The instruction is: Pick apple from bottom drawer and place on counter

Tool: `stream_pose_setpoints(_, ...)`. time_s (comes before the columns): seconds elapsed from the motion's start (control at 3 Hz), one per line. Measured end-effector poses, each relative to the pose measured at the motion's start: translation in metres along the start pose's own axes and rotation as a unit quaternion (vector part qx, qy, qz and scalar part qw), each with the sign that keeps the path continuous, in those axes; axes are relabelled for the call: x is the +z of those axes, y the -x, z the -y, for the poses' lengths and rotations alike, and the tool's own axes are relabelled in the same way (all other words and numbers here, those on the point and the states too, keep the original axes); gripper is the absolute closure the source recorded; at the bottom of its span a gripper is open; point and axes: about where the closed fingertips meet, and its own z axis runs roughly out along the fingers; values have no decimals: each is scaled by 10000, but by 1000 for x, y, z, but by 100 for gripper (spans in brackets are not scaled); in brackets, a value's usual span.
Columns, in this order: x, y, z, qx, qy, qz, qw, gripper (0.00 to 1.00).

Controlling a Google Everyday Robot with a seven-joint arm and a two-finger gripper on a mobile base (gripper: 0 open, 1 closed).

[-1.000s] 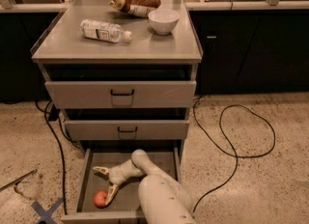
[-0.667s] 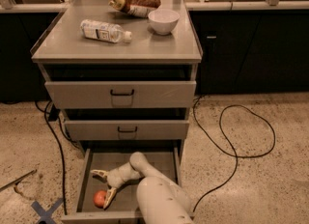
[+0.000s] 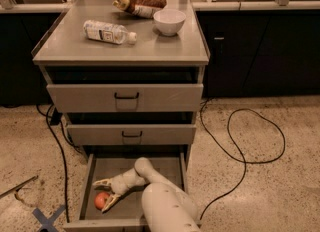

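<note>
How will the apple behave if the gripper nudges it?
The apple is round and sits on the flat floor of the bottom drawer, so it likely rolls if bumped. Skin looks smooth: probably firm, maybe slippery. The open gripper straddles it there, which should limit rolling.

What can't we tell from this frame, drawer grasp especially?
- Camera view: whether the open gripper touches the apple; its lower finger overlaps the fruit.
- Bottom drawer, right front of the floor: hidden by the arm.
- That drawer's front face: cut off by the picture's bottom edge.
- Upper drawers, contents: hidden by their fronts.
</note>
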Motion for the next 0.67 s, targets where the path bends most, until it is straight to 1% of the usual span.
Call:
stream_pose_setpoints(0.33,0,0,0,0,0,0,10000,48)
stream_pose_setpoints(0.67,0,0,0,0,0,0,10000,73)
